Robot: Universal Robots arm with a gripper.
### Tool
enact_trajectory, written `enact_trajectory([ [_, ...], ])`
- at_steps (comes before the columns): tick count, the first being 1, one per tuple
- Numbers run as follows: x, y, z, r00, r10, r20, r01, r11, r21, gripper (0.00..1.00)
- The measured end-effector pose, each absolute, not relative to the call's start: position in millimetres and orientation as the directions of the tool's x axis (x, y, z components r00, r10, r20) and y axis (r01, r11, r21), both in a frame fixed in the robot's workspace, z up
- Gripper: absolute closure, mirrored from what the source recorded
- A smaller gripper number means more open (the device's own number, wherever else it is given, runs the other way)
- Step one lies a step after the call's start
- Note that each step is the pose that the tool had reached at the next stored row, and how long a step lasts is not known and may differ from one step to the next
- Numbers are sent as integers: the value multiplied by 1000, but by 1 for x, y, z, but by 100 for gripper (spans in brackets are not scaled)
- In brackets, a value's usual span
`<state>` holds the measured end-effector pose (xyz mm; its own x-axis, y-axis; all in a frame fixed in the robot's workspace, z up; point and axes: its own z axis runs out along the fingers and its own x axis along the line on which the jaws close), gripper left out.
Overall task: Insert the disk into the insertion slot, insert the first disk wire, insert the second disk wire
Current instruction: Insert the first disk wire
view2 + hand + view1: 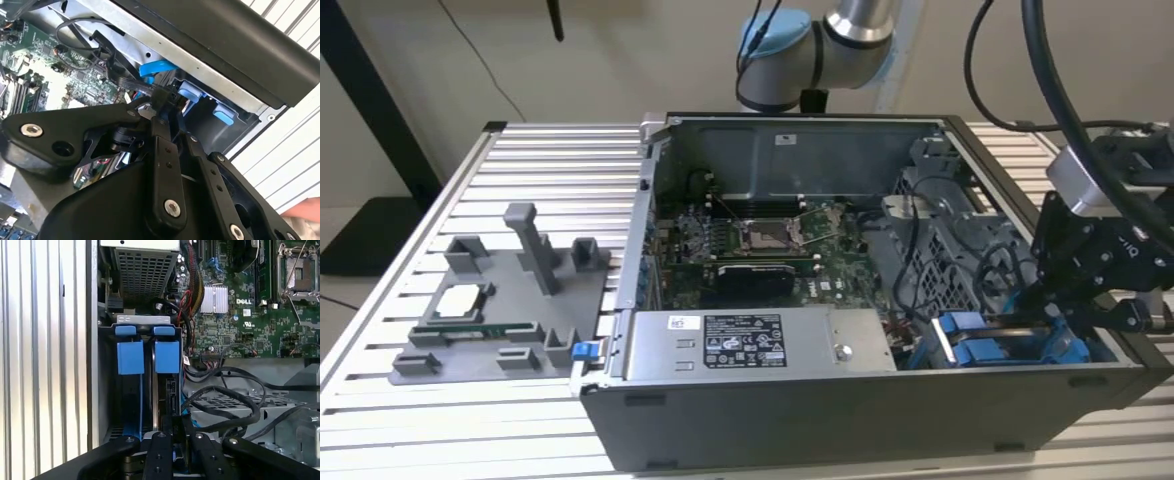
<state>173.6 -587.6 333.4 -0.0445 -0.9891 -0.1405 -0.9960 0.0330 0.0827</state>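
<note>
Your gripper (171, 422), pinched narrow on the black disk wire (127, 82), may meet the disk (170, 390) skewed and jam if misaligned.

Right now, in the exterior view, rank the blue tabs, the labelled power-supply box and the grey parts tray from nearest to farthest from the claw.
1. The blue tabs, in the drive cage beside the claw.
2. The power-supply box, mid-case, toward the exterior view's left.
3. The grey parts tray, outside the case, at the exterior view's far left.
</note>
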Motion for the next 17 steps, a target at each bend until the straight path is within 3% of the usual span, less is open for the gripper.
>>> enact_trajectory([
  [4,174,-588,331,-46,-989,-142,-996,35,83,100],
  [5,174,-588,331,-46,-989,-143,-996,35,83,0],
  [17,174,-588,354,-48,-989,-141,-995,35,93,0],
])
